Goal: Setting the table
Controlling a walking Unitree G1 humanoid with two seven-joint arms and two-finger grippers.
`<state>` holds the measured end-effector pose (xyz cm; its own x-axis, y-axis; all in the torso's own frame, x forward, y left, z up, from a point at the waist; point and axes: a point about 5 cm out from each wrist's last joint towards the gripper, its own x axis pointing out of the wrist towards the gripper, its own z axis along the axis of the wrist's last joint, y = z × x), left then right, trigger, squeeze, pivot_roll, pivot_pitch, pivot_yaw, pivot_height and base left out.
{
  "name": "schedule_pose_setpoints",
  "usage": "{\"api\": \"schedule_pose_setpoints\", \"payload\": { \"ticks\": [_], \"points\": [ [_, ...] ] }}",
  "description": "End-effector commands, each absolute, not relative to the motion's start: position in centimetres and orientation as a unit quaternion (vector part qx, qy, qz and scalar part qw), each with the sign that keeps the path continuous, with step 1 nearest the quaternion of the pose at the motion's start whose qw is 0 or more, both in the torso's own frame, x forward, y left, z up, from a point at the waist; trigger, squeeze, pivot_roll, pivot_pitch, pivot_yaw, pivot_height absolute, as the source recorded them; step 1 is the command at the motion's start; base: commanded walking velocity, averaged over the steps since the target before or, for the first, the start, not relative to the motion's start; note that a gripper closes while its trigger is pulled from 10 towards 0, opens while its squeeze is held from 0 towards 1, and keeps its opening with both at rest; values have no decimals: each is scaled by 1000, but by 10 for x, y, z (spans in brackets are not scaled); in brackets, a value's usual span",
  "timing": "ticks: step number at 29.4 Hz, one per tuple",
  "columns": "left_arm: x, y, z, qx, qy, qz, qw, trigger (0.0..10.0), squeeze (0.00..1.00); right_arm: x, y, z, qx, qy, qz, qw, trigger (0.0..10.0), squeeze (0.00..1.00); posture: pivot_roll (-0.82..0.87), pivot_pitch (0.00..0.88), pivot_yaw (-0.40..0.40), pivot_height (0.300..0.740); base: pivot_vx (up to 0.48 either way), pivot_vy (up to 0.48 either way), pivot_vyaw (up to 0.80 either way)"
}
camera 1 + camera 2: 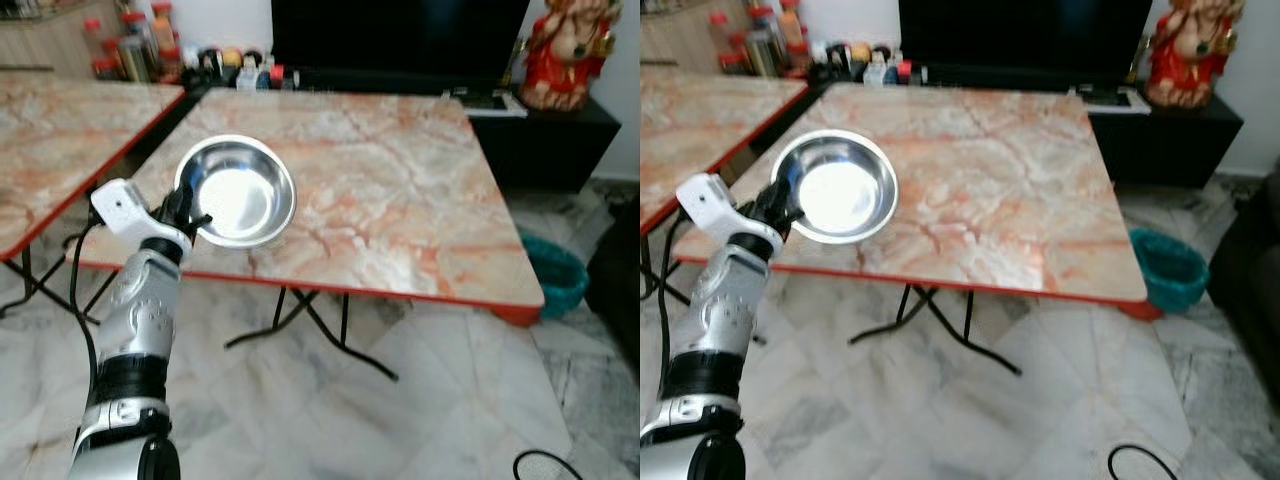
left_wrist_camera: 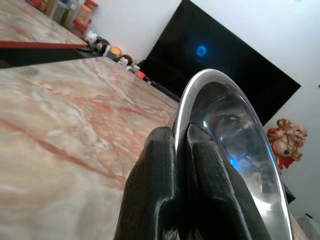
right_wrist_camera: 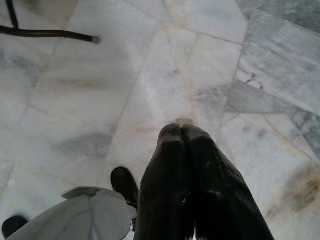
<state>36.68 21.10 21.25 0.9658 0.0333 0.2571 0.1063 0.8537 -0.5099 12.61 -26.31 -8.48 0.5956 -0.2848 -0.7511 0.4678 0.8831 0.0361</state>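
I see the marbled folding table [image 1: 400,190] ahead, my left gripper [image 1: 188,215] pinched tight on the near rim of the steel bowl [image 1: 238,192] over its near-left corner, my right gripper [image 3: 182,145] hanging closed, empty, above the floor.

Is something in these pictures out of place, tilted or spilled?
Nothing is spilled or damaged. The left gripper pinches the rim of the round shiny steel bowl, holding it over the marble-patterned table, not yet set down.

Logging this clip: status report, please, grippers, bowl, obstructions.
Left gripper shut on steel bowl rim, bowl held tilted over near-left corner of marble table. Right gripper shut, hanging idle over floor. Tabletop under the bowl bare.
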Motion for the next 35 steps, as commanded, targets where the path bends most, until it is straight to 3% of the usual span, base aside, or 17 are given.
{"api": "schedule_pose_setpoints", "payload": {
  "ticks": [1, 35],
  "points": [
    [364, 213, 219, -262, -141, -23, 955, 10000, 0, 124, -262, -87, 125, 401, -216, 882, 10000, 0, -49, 90, -17, 740, 244, 0, 0],
    [363, 205, 218, -258, -126, -47, 957, 10000, 0, 127, -260, -86, 122, 401, -206, 884, 10000, 0, -44, 74, -17, 740, 284, 0, -206]
  ]
}}
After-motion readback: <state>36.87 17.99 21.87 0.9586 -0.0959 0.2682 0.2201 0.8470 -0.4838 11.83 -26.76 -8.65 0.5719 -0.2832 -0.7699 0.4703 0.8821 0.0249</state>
